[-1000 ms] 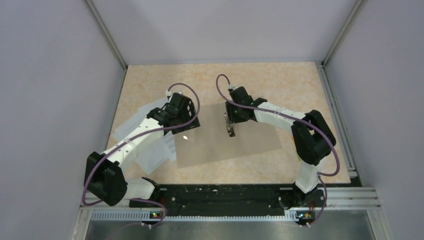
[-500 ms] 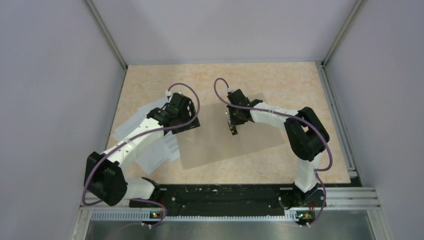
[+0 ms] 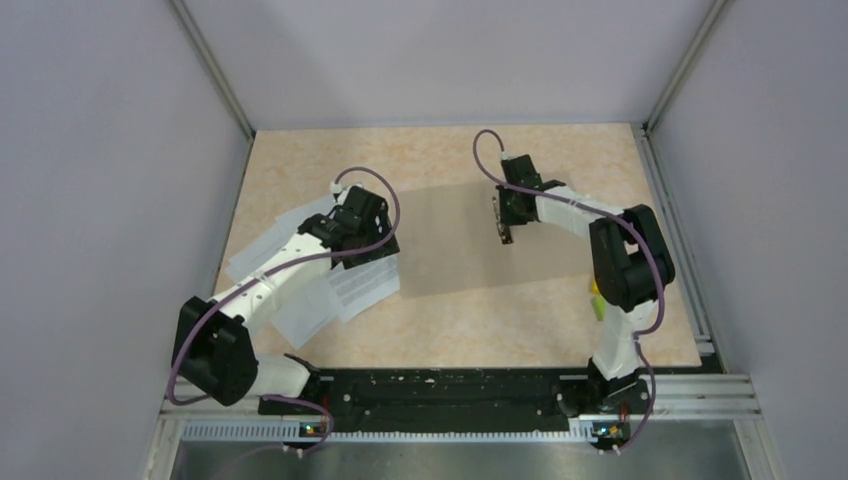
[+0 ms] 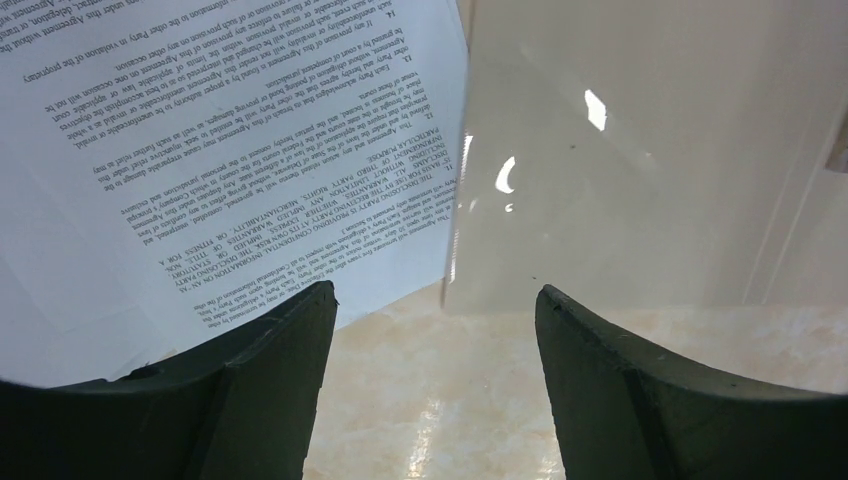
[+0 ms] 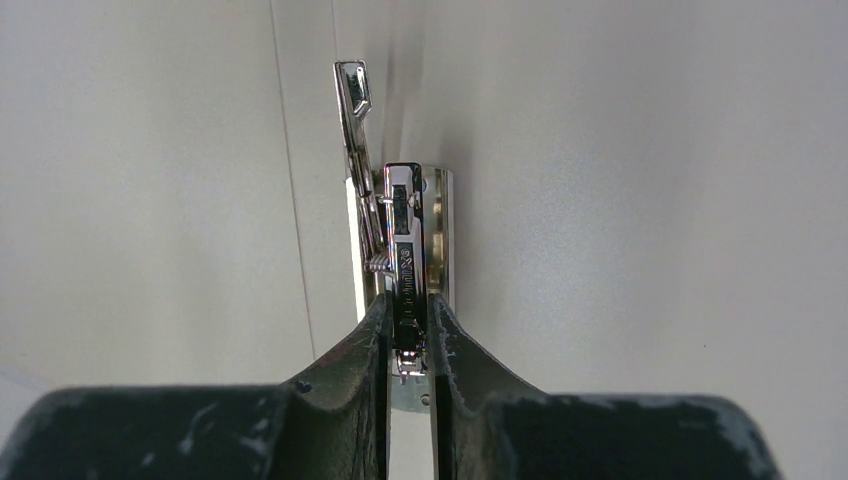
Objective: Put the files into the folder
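Note:
The brown folder point(image 3: 455, 250) lies flat on the table, with a metal clip point(image 5: 405, 240) on its surface. My right gripper point(image 3: 506, 232) is shut on that clip point(image 3: 503, 222), and in the right wrist view my fingers point(image 5: 408, 305) pinch it from both sides. The files are white sheets point(image 3: 362, 285) fanned out left of the folder, some with printed text. My left gripper point(image 3: 372, 252) is open and empty above the printed top sheet point(image 4: 230, 150), beside the folder's left edge point(image 4: 640, 150). Bare table shows between its jaws point(image 4: 435, 300).
More white sheets point(image 3: 262, 258) spread toward the left table edge under my left arm. Small green and yellow blocks point(image 3: 597, 297) sit by my right arm's elbow. Grey walls enclose the table on three sides.
My right gripper has dragged the folder by its clip to the right and away from me. A printed sheet formerly under the folder's left edge now lies uncovered. The left arm barely moved.

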Action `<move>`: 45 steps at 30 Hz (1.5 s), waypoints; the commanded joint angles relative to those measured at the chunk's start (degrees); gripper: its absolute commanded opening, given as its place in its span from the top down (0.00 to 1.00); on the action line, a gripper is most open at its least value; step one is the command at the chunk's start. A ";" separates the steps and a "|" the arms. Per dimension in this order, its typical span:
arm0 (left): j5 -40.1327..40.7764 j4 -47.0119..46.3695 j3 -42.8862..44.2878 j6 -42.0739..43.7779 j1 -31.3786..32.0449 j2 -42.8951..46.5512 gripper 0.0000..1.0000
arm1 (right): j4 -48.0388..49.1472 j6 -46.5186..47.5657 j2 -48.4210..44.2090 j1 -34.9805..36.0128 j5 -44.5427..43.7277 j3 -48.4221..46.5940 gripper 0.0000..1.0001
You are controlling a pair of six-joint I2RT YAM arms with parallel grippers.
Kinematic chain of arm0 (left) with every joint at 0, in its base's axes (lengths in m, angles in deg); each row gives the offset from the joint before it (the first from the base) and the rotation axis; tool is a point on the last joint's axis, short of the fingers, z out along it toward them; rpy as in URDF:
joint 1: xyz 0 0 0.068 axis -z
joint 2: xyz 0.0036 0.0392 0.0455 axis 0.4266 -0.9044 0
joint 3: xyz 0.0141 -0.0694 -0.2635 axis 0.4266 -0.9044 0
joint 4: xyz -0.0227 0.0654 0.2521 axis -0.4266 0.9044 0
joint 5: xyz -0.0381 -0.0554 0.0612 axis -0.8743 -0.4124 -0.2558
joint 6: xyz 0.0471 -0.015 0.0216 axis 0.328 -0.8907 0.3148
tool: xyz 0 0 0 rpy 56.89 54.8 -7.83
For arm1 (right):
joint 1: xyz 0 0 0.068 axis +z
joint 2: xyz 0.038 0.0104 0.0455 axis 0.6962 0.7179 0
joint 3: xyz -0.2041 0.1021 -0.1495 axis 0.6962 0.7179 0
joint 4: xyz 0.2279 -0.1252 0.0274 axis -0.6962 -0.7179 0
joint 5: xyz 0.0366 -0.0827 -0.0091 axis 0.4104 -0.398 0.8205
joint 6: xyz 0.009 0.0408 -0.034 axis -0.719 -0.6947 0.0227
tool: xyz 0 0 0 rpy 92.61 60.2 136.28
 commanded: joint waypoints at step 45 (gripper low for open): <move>-7.63 -14.16 -17.85 0.94 -57.00 4.40 0.01 | 7.45 -3.74 22.09 17.77 24.41 -35.57 0.19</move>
